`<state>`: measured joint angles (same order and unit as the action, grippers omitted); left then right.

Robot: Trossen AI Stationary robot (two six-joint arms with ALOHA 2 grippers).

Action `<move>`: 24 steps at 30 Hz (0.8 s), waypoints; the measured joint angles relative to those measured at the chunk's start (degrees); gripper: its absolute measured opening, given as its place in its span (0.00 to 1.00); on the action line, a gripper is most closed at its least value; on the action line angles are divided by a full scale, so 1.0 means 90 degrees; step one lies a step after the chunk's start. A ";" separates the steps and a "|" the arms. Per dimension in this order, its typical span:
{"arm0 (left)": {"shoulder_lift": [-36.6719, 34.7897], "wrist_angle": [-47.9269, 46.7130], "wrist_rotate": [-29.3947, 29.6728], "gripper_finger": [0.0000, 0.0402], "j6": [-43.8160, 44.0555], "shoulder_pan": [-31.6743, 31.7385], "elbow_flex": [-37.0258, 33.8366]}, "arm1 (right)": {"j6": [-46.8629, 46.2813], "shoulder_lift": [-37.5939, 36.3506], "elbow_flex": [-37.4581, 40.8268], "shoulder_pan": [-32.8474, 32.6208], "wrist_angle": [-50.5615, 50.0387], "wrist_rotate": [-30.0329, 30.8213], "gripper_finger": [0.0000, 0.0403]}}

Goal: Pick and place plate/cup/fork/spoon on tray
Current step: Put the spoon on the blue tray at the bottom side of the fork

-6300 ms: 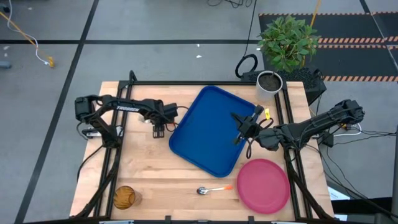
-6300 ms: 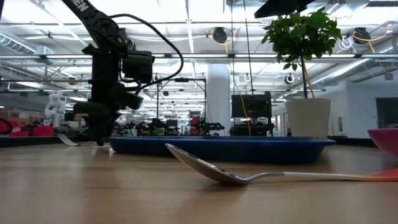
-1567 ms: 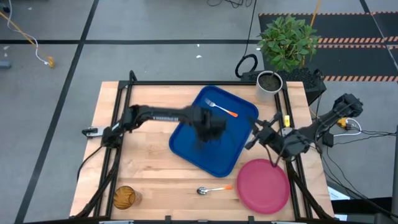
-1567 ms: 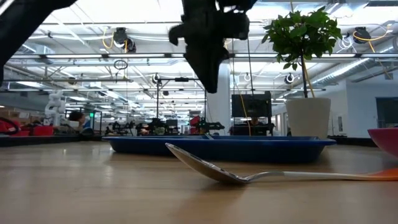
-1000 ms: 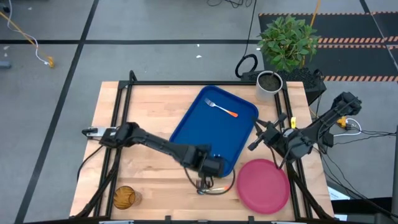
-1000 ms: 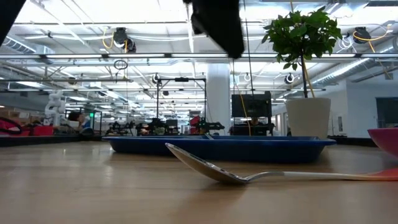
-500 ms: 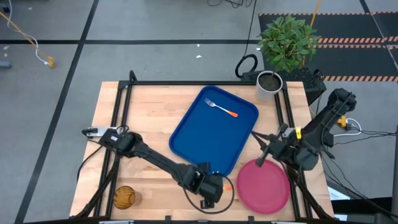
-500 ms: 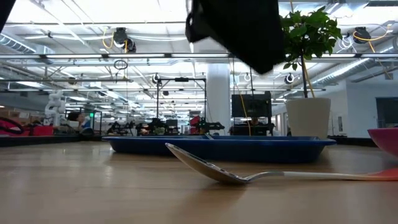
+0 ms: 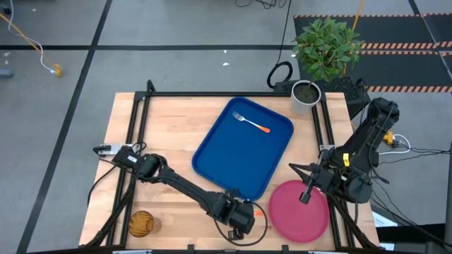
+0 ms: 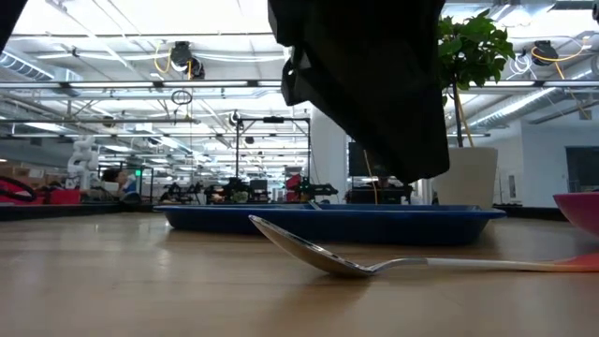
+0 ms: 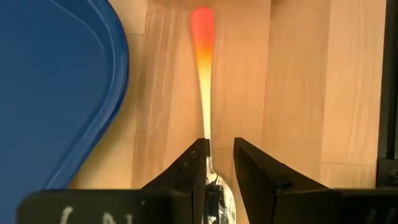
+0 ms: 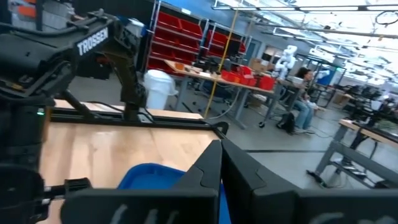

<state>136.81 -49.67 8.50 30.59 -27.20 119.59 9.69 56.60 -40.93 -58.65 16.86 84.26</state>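
Observation:
The spoon (image 10: 314, 253) lies on the wooden table near its front edge, bowl down, with its orange handle end (image 11: 203, 22) pointing toward the plate. My left gripper (image 11: 219, 146) hangs just above it, narrowly open, with its fingers on either side of the spoon's neck and clear of it in the low view (image 10: 374, 103). The pink-red plate (image 9: 296, 215) lies flat at the near right. My right gripper (image 9: 304, 199) is shut above the plate's far rim. The fork (image 9: 252, 123) lies in the blue tray (image 9: 226, 155). The amber cup (image 9: 140, 224) stands at the near left.
A white-grey plant pot (image 9: 306, 94) with a green plant stands at the far right corner. A black frame rail (image 9: 134, 141) runs along the table's sides. Bare wood lies between the cup and the spoon and left of the tray.
My left gripper has moved from the tray's near corner toward the table's near edge and now hangs over the spoon. My right gripper has moved toward the near edge, from over the tray's right part to over the plate's far rim. The spoon, plate and cup have stayed put; the fork has moved into the tray.

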 joint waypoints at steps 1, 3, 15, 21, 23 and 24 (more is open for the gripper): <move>0.0001 -0.0005 0.0000 0.21 0.0018 -0.0022 0.0000 | -0.0004 0.0000 0.0000 -0.0033 0.0003 0.0001 0.00; 0.0010 -0.0025 -0.0001 0.21 0.0063 -0.0050 0.0000 | -0.0010 0.0000 0.0000 -0.0084 0.0000 0.0003 0.00; 0.0285 0.0169 -0.0099 0.36 -0.0042 0.0038 -0.0108 | -0.0337 0.0000 0.0002 -0.0122 -0.0067 -0.0002 0.00; 0.0457 0.0203 -0.0424 0.38 -0.0066 0.0104 -0.0095 | -0.0323 0.0000 0.0088 -0.0122 -0.0077 0.0014 0.00; 0.0561 0.0231 -0.0571 0.37 -0.0107 0.0124 -0.0071 | -0.0278 0.0000 0.0092 -0.0122 -0.0077 0.0144 0.00; 0.0571 0.0220 -0.0604 0.36 -0.0126 0.0133 -0.0073 | -0.0238 0.0000 0.0092 -0.0122 -0.0080 0.0186 0.00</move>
<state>141.95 -47.69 3.07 29.46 -26.00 118.93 7.54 56.60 -40.10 -59.75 16.14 85.93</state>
